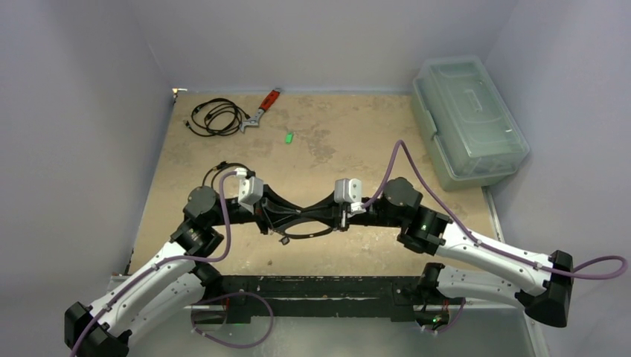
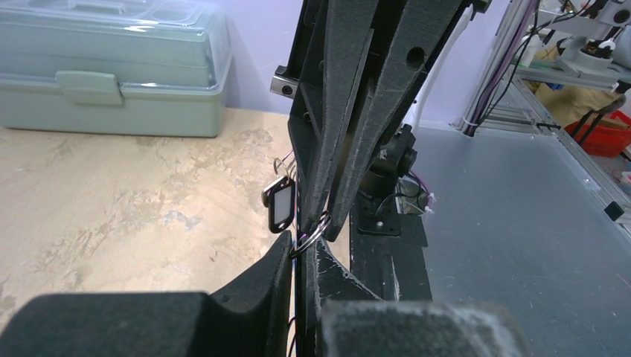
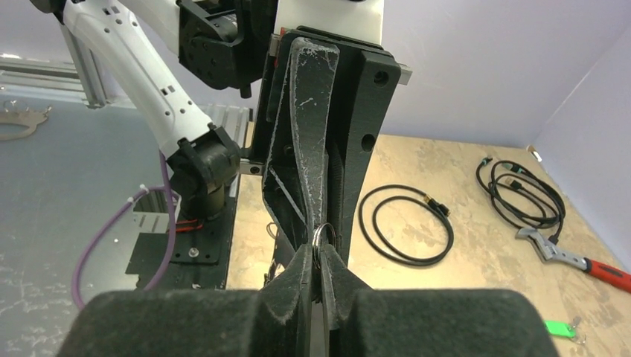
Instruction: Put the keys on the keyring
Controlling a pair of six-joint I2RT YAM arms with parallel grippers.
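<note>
Tan tabletop (image 1: 335, 160) carries one green key (image 1: 288, 137); one keyring (image 1: 305, 236) hangs above.

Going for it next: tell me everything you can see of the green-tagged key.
The green-tagged key is a small green rectangular tag, plastic by the look, with a thin metal ring at one end, seen from the right wrist. It lies flat on the tan table, near the red-handled wrench. Nothing touches it. The key itself is too small to make out.
</note>
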